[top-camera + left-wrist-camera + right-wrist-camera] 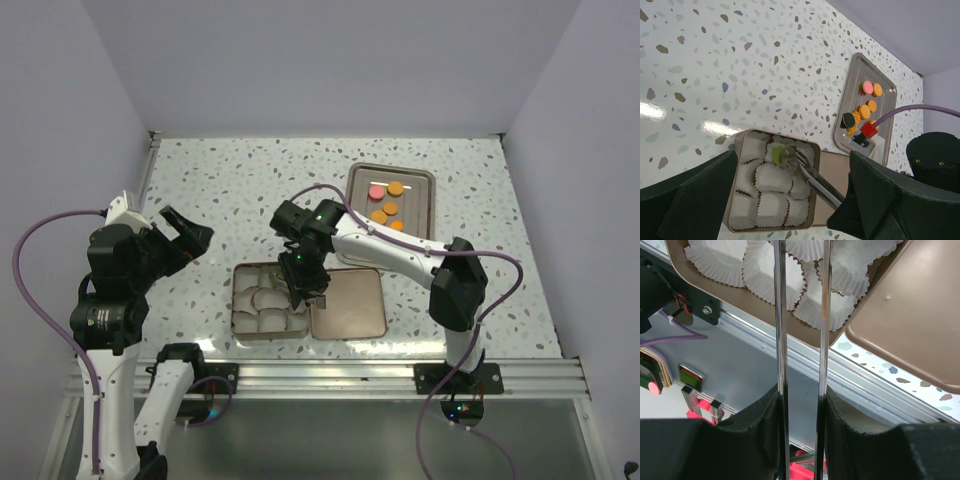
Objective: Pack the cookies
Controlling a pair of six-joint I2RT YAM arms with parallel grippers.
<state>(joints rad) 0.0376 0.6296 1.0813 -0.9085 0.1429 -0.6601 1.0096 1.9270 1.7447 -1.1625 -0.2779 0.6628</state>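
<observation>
Worktop (250,180): a box (236,300) at the near edge, a tray (358,185) toward the far right corner, half hidden by the arm, with the cookies (385,213). The left gripper (188,228) gapes wide. The right gripper (303,288) meets a green cookie (778,154) in the box; I cannot tell if it grips.

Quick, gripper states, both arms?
Left gripper: open, empty.
Right gripper: shut on tongs, tips at a green cookie.
</observation>
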